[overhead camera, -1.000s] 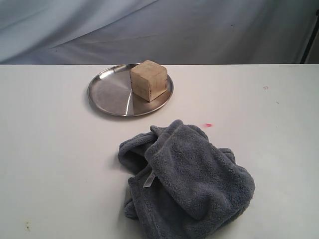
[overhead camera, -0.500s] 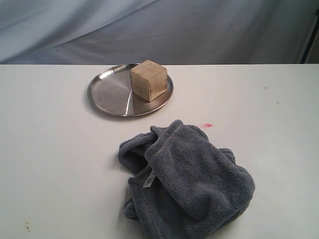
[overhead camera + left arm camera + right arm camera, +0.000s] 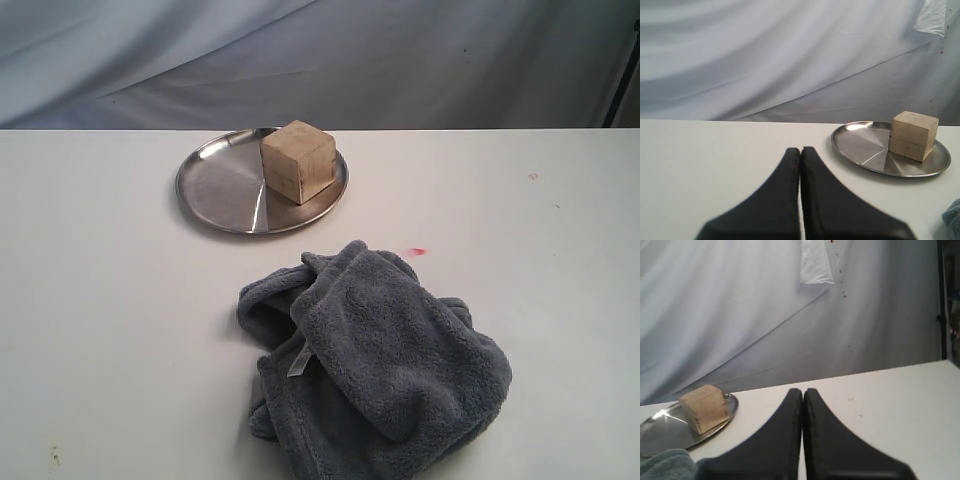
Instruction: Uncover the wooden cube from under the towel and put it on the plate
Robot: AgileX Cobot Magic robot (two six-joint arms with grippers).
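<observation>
Exterior view, from the left: the table (image 3: 90,330) is bare on that side. Next comes the plate (image 3: 215,190), close to the table's far edge. The wooden cube (image 3: 298,160) rests on the plate's right half with one corner turned toward the camera.

The cube looks stiff, dry and fairly light. Its flat grained faces suggest a pinch across two opposite sides would hold well. The shiny plate beneath could let it slide if it is nudged.

Nearer the camera and a little to the right, the towel (image 3: 380,370) sits in a crumpled heap, clear of the plate, with its white label (image 3: 298,362) showing. It looks soft and limp and would likely bunch wherever it is pinched. A small pink mark (image 3: 417,251) lies just past the towel's far side. Beyond that the table runs open to its right edge, leaving plenty of room to move.

With the cube uncovered and on the plate, the task looks finished.

In the left wrist view, the left gripper (image 3: 800,150) has its jaws pressed together on nothing. The right gripper (image 3: 802,391) is likewise closed and empty.
</observation>
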